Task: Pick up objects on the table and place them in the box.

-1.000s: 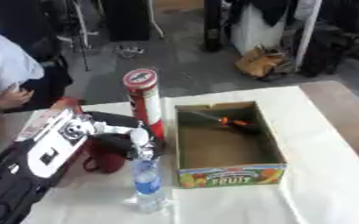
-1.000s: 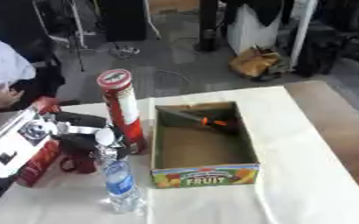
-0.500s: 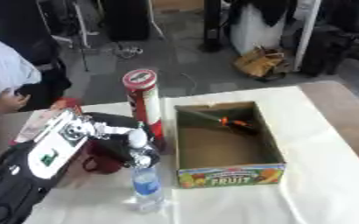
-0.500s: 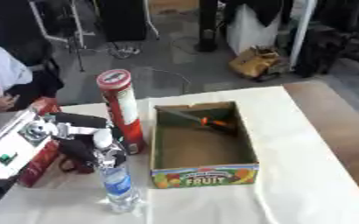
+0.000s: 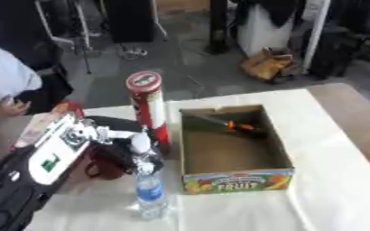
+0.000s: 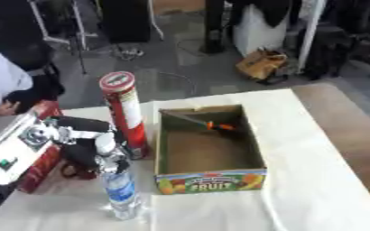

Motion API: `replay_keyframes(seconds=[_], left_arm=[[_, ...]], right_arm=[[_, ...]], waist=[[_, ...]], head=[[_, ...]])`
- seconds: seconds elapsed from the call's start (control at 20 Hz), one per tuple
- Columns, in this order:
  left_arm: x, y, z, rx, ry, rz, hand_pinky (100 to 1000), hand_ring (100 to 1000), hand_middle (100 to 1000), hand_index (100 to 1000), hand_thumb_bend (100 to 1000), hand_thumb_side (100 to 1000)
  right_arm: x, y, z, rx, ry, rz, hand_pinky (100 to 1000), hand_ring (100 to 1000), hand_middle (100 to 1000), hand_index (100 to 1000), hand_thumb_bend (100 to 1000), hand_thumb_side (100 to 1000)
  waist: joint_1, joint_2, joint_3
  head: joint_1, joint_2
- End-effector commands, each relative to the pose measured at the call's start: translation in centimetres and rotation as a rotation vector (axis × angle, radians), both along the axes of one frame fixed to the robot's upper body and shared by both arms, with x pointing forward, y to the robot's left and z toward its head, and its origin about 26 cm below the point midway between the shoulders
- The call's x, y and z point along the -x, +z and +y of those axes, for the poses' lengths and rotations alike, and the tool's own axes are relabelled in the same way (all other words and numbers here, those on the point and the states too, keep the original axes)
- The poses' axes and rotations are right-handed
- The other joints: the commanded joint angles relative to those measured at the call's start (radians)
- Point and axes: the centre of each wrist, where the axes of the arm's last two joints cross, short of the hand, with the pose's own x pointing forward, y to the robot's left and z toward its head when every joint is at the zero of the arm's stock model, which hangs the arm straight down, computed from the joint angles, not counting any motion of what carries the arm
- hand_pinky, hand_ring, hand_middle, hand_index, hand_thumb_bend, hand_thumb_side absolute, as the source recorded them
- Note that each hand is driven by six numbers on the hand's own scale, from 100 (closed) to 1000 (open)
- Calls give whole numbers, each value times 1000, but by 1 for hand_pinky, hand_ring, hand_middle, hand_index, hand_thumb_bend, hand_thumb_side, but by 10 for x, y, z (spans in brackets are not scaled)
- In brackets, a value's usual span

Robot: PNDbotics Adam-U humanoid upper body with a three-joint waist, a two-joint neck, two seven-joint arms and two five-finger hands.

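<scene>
At lower left of the frame my left arm comes in, black with a white panel, reaching rightward across the desk [image 5: 330,189] to the bottle [image 5: 150,189]. My left hand [image 5: 121,146] sits at the bottle's neck and cap, about halfway up the picture, with the wrist's silver joint just left of it. Its fingers [image 6: 105,143] look curled about the top of the bottle, though I cannot tell for sure that they are clamped on it; they are blurred where they meet the cap. The bottle stands upright on the white cloth, clear with a blue label, at lower centre-left, just beside the front left corner of the box [image 5: 235,180].

Behind the hand stands a tall red tube [image 5: 150,110] with a round lid, upright, close against the box's left wall. The box is open-topped cardboard with a fruit print on its front face, in the middle of the frame. Inside it, at the far end, lies a dark thing with an orange part [image 6: 213,126]. A dark red object [image 5: 101,162] sits under my hand and forearm, left of the bottle. A red carton [image 6: 42,158] lies at the left edge of the desk.

I do not see my right hand in either view.
</scene>
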Motion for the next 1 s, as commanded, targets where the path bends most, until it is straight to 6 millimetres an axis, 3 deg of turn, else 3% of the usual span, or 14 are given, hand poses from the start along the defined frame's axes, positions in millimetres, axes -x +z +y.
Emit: replay_keyframes(seconds=[0.05,1.0], left_arm=[[-2,-2,6,-80,-38,9,120,369,467,604,100,524],[0,9,-8,-45,-41,28,100,260,361,527,100,429]], right_arm=[[1,10,-1,24,15,-113,748,838,696,739,100,1000],[1,9,0,27,22,-110,748,838,697,737,100,1000]], waist=[[-5,-8,-2],[-1,-15,-1]], head=[[-1,-9],[2,-5]])
